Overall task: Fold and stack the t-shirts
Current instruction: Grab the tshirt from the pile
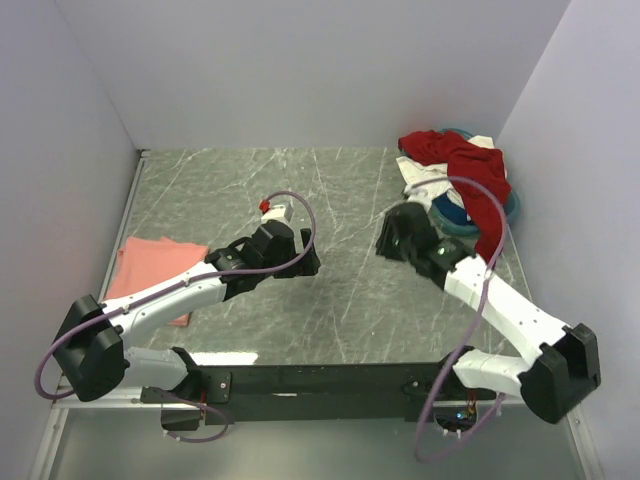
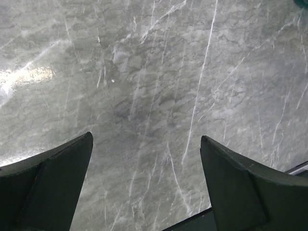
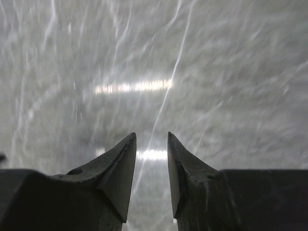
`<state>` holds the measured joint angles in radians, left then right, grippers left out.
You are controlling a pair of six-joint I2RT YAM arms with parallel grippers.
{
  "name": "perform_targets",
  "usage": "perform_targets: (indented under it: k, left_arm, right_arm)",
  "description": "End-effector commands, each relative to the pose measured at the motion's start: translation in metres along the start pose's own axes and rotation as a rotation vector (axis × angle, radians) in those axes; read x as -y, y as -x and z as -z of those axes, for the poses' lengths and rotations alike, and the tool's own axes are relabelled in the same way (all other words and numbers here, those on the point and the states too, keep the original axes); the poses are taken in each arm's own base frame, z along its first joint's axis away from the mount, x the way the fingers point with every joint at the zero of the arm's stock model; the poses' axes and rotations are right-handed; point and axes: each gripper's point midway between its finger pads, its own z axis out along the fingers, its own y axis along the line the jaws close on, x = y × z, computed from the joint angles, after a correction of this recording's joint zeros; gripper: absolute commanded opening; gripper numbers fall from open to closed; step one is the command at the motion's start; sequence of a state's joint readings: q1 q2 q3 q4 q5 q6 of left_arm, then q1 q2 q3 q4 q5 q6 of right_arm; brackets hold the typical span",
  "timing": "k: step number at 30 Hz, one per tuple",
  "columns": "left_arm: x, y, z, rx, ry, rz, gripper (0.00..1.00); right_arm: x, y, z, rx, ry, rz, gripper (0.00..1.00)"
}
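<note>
A folded salmon-pink t-shirt (image 1: 148, 268) lies flat at the table's left edge, partly under my left arm. A deep red t-shirt (image 1: 468, 160) is heaped at the back right over a cream-white t-shirt (image 1: 423, 176) and hangs down over the round blue basin (image 1: 462, 216). My left gripper (image 1: 306, 262) (image 2: 144, 139) hovers over bare marble mid-table, its jaws spread wide with nothing between them. My right gripper (image 1: 386, 243) (image 3: 152, 135) sits just left of the basin, its fingers a narrow gap apart over bare marble, holding nothing.
The grey marble table (image 1: 330, 200) is boxed in by white walls at the back and both sides. A purple cable (image 1: 488, 262) loops along each arm. A dark rail (image 1: 320, 380) carrying the arm bases runs along the near edge.
</note>
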<state>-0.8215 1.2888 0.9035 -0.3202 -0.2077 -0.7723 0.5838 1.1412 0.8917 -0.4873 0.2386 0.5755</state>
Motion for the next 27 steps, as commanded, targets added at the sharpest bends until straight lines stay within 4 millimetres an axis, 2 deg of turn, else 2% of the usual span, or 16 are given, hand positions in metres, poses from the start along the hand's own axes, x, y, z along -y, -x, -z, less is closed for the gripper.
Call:
perform_targets:
  k: [1, 3, 5, 6, 7, 8, 9, 10, 11, 13, 14, 15, 18, 19, 22, 27]
  left_arm:
    - [0.007, 0.021, 0.01, 0.055, -0.018, -0.011, 0.99]
    - [0.004, 0.026, 0.012, 0.055, -0.006, -0.01, 1.0]
    - [0.004, 0.028, 0.013, 0.048, -0.014, -0.011, 0.99]
    - [-0.001, 0.031, 0.014, 0.048, -0.005, -0.004, 0.99]
    - [-0.003, 0.034, 0.015, 0.052, -0.008, 0.003, 1.0]
    - [-0.004, 0.036, 0.015, 0.052, -0.013, 0.004, 0.99]
    - [-0.009, 0.04, 0.016, 0.055, -0.015, 0.017, 0.99]
    - [-0.011, 0.042, 0.017, 0.055, -0.019, 0.023, 0.99]
    - [-0.013, 0.046, 0.019, 0.062, -0.022, 0.027, 0.99]
    - [-0.022, 0.051, 0.019, 0.057, -0.024, 0.044, 0.99]
    - [-0.025, 0.053, 0.02, 0.059, -0.021, 0.043, 1.0]
    - [-0.03, 0.056, 0.021, 0.062, -0.018, 0.054, 0.99]
    - [-0.032, 0.063, 0.024, 0.074, -0.018, 0.061, 0.99]
    - [-0.031, 0.064, 0.025, 0.074, -0.024, 0.064, 0.99]
    - [-0.028, 0.066, 0.027, 0.072, -0.04, 0.063, 0.99]
    - [-0.028, 0.064, 0.028, 0.068, -0.048, 0.06, 1.0]
  right_arm:
    - [-0.003, 0.075, 0.001, 0.122, 0.028, -0.041, 0.4]
    - [0.014, 0.099, -0.011, 0.141, -0.032, -0.082, 0.4]
    - [0.021, 0.137, -0.01, 0.197, -0.051, -0.123, 0.4]
    - [0.037, 0.148, -0.021, 0.201, -0.094, -0.155, 0.4]
    - [0.041, 0.172, -0.017, 0.246, -0.104, -0.177, 0.4]
    - [0.048, 0.183, -0.019, 0.264, -0.126, -0.193, 0.4]
    - [0.071, 0.195, -0.027, 0.279, -0.194, -0.227, 0.4]
    - [0.075, 0.217, -0.023, 0.323, -0.202, -0.246, 0.4]
    - [0.085, 0.222, -0.034, 0.315, -0.229, -0.259, 0.41]
    - [0.107, 0.253, -0.03, 0.373, -0.284, -0.295, 0.41]
    - [0.12, 0.254, -0.042, 0.362, -0.326, -0.304, 0.41]
    - [0.125, 0.268, -0.039, 0.39, -0.341, -0.318, 0.41]
    - [0.158, 0.271, -0.056, 0.37, -0.424, -0.351, 0.41]
    - [0.181, 0.28, -0.052, 0.392, -0.463, -0.381, 0.41]
    - [0.216, 0.28, -0.068, 0.371, -0.515, -0.419, 0.41]
    - [0.248, 0.266, -0.084, 0.302, -0.57, -0.441, 0.45]
